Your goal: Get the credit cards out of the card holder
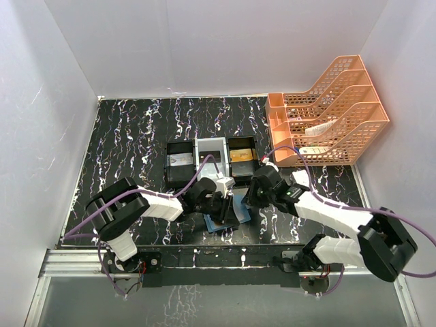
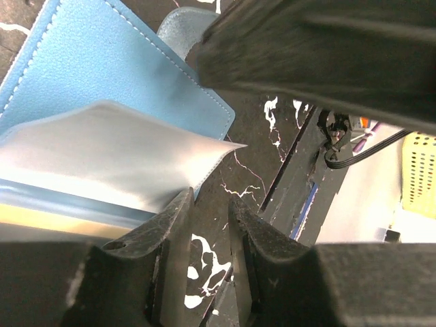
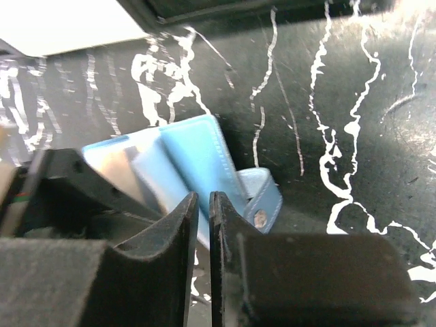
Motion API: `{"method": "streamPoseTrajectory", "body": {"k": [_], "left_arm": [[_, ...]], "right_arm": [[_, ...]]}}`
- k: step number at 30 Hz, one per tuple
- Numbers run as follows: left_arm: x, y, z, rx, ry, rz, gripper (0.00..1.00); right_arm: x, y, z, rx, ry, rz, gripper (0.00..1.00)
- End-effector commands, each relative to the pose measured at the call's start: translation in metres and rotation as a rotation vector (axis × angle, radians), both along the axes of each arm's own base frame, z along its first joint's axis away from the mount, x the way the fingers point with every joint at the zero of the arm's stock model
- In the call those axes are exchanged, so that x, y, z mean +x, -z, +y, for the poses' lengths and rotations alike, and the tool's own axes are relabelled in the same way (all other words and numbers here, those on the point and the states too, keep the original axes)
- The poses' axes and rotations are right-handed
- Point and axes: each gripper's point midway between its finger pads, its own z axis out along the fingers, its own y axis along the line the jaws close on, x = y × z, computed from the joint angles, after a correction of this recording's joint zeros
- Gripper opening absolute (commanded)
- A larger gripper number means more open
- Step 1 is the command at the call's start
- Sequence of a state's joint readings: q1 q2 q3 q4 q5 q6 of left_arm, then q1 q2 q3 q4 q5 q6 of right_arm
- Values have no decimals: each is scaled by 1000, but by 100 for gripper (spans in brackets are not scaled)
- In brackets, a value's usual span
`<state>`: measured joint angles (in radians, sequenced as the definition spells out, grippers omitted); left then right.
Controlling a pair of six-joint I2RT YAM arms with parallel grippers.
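Nearest the lens is the mounting rail point(image 1: 225, 260), carrying both arm bases. Just beyond it, both arms reach to the card holder point(image 1: 228, 216), which lies open on the marbled table point(image 1: 136, 136) near its front edge.

Left gripper point(image 2: 208, 201): jaws narrowly apart, bare table showing between them, nothing held. The holder's pale pocket flap stands up just beside one finger.

Right gripper point(image 3: 203, 197): jaws almost together, a slit only. Whether they pinch the holder's raised flap cannot be told.

Farther back, the three-compartment tray point(image 1: 211, 139) holds a gold-tan card point(image 1: 240, 155) at right, a dark card in the middle and a pale card point(image 1: 180, 160) at left. Farthest stands an orange rack point(image 1: 340, 109).

Assessment: removal is partly done. Three cards appear to be out and at least one is not yet free. A yellowish edge beneath the pocket flap suggests this.
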<state>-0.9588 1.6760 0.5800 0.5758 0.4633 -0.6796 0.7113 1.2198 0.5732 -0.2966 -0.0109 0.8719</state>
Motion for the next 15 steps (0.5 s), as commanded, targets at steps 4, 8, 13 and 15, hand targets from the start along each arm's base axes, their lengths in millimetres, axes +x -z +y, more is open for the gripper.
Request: {"method": "streamPoseTrajectory", "body": {"k": [4, 8, 13, 15], "left_arm": [[3, 1, 0, 28, 24, -44, 24], [2, 2, 1, 30, 20, -39, 24], [3, 3, 1, 34, 15, -41, 23], [3, 2, 1, 33, 14, -41, 23]], "right_arm": [[18, -65, 23, 166, -38, -158, 13], [9, -68, 36, 211, -125, -143, 13], [-2, -60, 48, 274, -191, -100, 12], [-5, -53, 49, 268, -200, -82, 12]]}}
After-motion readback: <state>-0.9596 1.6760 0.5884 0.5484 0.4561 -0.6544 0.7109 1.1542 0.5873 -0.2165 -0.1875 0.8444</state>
